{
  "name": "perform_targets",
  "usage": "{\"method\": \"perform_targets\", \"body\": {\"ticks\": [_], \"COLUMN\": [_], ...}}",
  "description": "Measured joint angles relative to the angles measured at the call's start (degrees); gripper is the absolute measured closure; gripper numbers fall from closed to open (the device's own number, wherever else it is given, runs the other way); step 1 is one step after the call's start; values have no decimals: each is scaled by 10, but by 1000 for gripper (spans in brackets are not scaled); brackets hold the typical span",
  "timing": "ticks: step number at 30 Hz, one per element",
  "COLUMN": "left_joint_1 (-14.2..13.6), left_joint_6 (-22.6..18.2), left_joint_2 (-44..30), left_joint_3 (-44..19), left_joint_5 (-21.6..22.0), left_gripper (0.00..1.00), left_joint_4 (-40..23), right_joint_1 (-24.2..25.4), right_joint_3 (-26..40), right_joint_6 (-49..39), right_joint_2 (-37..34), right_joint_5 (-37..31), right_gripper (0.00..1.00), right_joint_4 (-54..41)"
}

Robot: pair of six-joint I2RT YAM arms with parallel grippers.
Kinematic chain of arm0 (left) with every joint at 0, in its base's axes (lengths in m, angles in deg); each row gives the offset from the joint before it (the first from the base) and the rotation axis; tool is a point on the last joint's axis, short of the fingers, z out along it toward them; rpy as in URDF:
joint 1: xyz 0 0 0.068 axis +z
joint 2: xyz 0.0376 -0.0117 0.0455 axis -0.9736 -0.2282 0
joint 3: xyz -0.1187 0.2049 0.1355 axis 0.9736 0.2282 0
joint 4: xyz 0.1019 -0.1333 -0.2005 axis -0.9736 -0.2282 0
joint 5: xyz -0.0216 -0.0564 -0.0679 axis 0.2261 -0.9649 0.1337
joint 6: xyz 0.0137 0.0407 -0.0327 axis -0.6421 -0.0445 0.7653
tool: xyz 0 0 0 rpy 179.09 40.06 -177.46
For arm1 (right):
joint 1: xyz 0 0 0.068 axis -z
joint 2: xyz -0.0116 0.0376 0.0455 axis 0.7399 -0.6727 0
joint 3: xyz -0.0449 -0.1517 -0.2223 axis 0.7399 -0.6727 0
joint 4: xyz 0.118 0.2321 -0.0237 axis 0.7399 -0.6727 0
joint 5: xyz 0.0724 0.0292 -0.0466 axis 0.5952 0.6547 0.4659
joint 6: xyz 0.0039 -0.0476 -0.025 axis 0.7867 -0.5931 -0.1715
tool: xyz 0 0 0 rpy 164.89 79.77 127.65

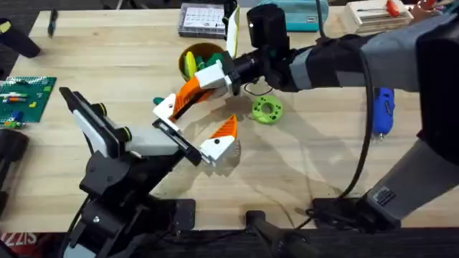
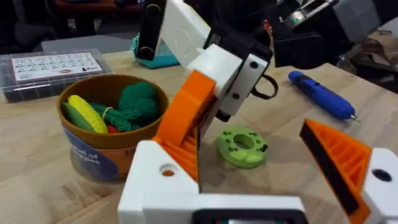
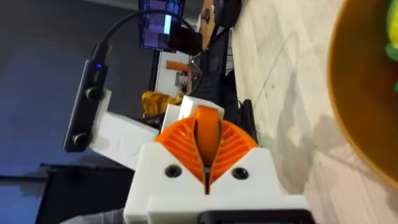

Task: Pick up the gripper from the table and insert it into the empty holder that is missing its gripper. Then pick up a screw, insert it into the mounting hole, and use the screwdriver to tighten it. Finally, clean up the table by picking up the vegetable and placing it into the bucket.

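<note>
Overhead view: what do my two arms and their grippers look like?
Right arm: grey cover, black wrist, looping black cable; right gripper white with orange ribbed pads. Left arm: black links, white blocky head; left gripper has white bases with orange wedge tips.

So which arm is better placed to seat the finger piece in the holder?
Right. The right gripper is shut on the orange finger piece, angled at the white holder; the left arm carries that holder.

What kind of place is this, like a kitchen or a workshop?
Likely a robotics workbench or lab, not a kitchen: a wooden table carries a blue screwdriver, a parts box and a green circuit board, with the right gripper working beside the holder.
</note>
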Motion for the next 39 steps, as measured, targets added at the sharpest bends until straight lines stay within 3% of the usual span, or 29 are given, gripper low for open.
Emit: {"method": "perform_targets", "body": {"ticks": [23, 39], "left_joint_1": [1, 1], "left_joint_6": [2, 0], "left_joint_2": [0, 0], "left_joint_3": [0, 0], "left_joint_5": [13, -1], "left_gripper": [15, 14], "left_joint_4": [-2, 0], "right_joint_1": [-7, -4], "right_joint_3": [0, 0], "right_joint_6": [-28, -51], "right_joint_2": [0, 0], "right_joint_5": [-13, 22], "right_gripper": [982, 736], "right_joint_4": [4, 3]}}
